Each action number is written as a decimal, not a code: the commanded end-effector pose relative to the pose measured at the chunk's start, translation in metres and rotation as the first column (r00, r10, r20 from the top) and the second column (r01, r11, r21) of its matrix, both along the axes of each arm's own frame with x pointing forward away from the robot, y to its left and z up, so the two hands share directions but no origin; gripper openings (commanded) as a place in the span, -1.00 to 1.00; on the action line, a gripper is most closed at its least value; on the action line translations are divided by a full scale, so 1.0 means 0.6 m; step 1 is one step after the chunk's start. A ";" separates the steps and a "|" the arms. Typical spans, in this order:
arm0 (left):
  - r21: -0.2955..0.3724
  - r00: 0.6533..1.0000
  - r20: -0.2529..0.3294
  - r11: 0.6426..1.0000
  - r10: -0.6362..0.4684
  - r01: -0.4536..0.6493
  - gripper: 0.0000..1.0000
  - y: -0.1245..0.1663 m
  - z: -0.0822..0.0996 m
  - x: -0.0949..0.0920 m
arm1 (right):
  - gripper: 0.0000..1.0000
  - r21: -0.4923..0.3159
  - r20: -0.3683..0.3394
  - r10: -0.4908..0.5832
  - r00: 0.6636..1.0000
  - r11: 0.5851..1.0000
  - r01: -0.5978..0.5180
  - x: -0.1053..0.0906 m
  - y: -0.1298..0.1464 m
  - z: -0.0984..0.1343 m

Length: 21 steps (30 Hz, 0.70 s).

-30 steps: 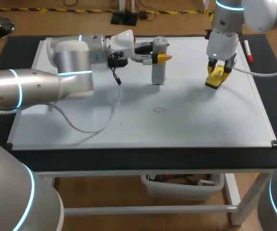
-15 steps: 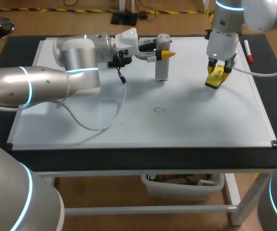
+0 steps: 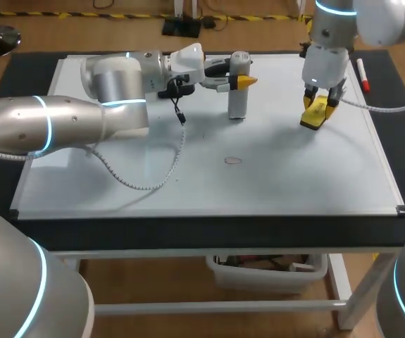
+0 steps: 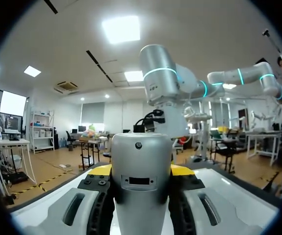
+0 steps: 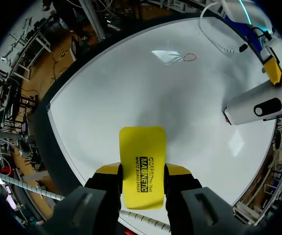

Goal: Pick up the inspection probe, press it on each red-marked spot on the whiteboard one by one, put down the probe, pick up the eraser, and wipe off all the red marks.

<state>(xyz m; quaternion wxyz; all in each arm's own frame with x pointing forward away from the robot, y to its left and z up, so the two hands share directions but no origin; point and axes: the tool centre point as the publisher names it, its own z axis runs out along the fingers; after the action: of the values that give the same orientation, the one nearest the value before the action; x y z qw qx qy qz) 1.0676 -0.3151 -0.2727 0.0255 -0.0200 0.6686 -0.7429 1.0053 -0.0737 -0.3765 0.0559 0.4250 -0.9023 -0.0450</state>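
Note:
The inspection probe, a grey-white cylinder, stands upright on the whiteboard about midway between its near and far edges. My left gripper is shut on it from the side. In the left wrist view the probe fills the space between the yellow fingertips. My right gripper is shut on the yellow eraser, held just over the board's right part. The eraser sticks out ahead of the fingers in the right wrist view. One small red mark lies mid-board, also visible as the red mark far ahead of the eraser.
A red-capped marker pen lies at the board's far right edge. A coiled white cable hangs from my left arm across the board's left half. The black table border frames the board.
My left arm has shifted the probe a little to the right and toward the far edge. The right arm and eraser have stayed put.

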 end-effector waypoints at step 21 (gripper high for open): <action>0.003 1.000 -0.024 1.000 -0.001 0.001 -1.00 0.001 -0.014 0.002 | -1.00 -0.003 0.001 0.002 1.000 1.000 -0.002 0.000 -0.001 0.001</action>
<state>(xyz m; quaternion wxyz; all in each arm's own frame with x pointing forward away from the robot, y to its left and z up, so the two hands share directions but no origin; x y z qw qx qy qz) 1.0683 -0.3139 -0.2788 0.0172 -0.0278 0.6698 -0.7419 1.0053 -0.0737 -0.3765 0.0559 0.4250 -0.9023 -0.0450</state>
